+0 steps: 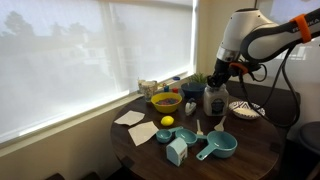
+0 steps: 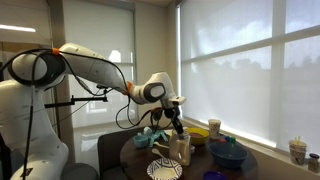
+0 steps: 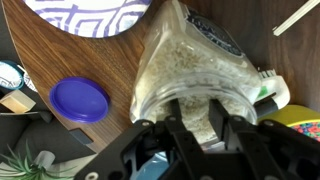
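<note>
A clear jar filled with pale grainy stuff stands on the round wooden table. It shows in both exterior views. My gripper hangs directly over the jar's top, its two black fingers a little apart and down at the rim. I see only the jar's contents between the fingers, and cannot tell if they touch the glass. The gripper also shows in both exterior views.
A purple lid and a blue-patterned plate lie beside the jar. A yellow bowl, a lemon, blue measuring cups and napkins crowd the table, and a plant stands beyond its edge. The window blinds are close behind.
</note>
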### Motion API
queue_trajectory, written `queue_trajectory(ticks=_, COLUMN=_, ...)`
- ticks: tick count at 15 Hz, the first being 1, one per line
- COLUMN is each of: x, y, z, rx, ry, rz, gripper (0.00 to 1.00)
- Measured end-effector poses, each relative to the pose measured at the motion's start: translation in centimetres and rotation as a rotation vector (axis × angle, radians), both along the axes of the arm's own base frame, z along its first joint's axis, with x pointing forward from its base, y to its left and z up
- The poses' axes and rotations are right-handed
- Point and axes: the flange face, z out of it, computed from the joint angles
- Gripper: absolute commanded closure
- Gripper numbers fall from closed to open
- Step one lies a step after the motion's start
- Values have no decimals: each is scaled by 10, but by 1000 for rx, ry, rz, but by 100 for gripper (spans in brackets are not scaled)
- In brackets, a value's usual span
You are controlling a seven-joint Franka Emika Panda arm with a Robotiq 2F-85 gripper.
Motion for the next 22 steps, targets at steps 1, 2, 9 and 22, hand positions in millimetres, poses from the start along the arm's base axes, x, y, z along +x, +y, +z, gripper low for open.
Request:
queue_trajectory(ticks=1, x=0, y=-2, z=-1, rx=0, ry=7, rz=-3, gripper=54)
queue_trajectory(ticks=2, x=0, y=-3, z=-1, rx=2, ry=9, rz=-5, gripper=54)
queue_trajectory(ticks=9, x=1, y=-2, z=-1, rx=17, ry=11, rz=-9, gripper=100)
queue_trajectory(ticks=22, x=-4, y=-3, z=5, rx=32, ry=15, rz=-25, gripper=99)
